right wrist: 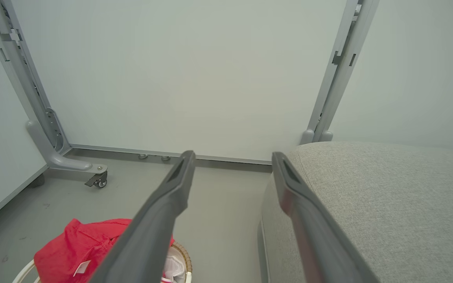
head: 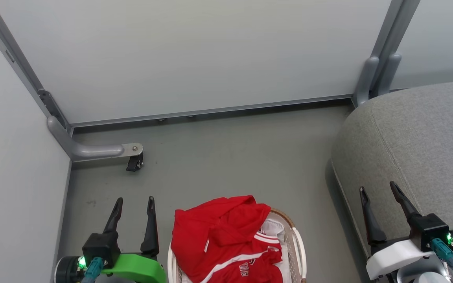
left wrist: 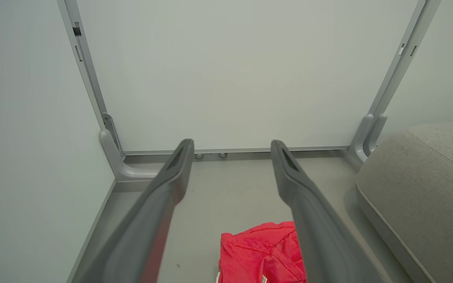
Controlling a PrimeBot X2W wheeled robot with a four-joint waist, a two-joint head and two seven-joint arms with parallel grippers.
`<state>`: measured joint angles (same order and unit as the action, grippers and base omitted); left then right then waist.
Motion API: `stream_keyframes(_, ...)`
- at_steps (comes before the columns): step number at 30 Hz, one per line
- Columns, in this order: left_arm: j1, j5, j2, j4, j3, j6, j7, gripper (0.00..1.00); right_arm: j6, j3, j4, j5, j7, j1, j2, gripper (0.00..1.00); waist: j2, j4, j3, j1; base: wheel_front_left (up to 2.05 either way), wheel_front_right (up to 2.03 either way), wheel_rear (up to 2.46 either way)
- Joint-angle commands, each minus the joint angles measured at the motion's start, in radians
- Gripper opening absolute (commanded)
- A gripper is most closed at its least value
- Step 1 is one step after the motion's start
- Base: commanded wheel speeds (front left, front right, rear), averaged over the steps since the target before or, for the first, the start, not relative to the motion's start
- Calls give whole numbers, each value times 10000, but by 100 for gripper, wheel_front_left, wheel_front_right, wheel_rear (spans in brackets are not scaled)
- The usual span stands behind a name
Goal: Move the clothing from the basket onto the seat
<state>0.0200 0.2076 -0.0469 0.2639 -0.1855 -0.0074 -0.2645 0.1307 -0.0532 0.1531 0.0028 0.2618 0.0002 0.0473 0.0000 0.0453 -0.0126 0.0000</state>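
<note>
Jaws wide apart on both arms, nothing held: left jaws at the lower left of the head view, dark fingers point(head: 150, 224) over the floor point(head: 230, 157), just left of the basket point(head: 299, 243); right jaws at the lower right, fingers point(head: 370, 220) over the left edge of the seat point(head: 419, 141). Largest around, pale partition panels point(head: 195, 55) closing the corner behind and to the left, joined by grey metal posts point(head: 383, 51). Next in size, the grey seat on the right, rounded corner near the right-hand posts, stitched seam running down its top. Between seat and basket, a strip of bare grey floor. At bottom centre, the white basket with its brown woven rim, standing on the floor and cut off by the lower edge of the head view. Inside it, the red clothing point(head: 218, 239), heaped above the rim and covering its far left side, white stripes and lettering toward the near end. Beside the red heap, against the right wall of the basket, a fold of white liner point(head: 275, 228). Farther back on the left, well apart from the basket, a grey panel foot point(head: 96, 150) ending in a small black caster point(head: 135, 163). Smallest, a white tag point(head: 206, 245) on the red fabric.
</note>
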Motion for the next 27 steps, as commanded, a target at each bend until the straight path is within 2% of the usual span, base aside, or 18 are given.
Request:
stream_keyframes(1, -161, -48, -62, 25, 20, 53, 0, 100, 1, -26, -3, -16, 49, 71, 56, 100, 0, -1, 0, 0, 0, 0, 0)
stream_keyframes(21, -80, -40, -61, 88, -182, -8, 1, 100, 1, -84, -35, 68, 49, -51, 56, 100, 0, -57, -107, 0, 0, 0, 0)
stream_keyframes(27, 372, -198, -59, 204, -530, -181, 1, 100, 1, -121, -177, -50, 48, -358, 55, 100, 0, -212, -601, 0, 0, 0, 0)
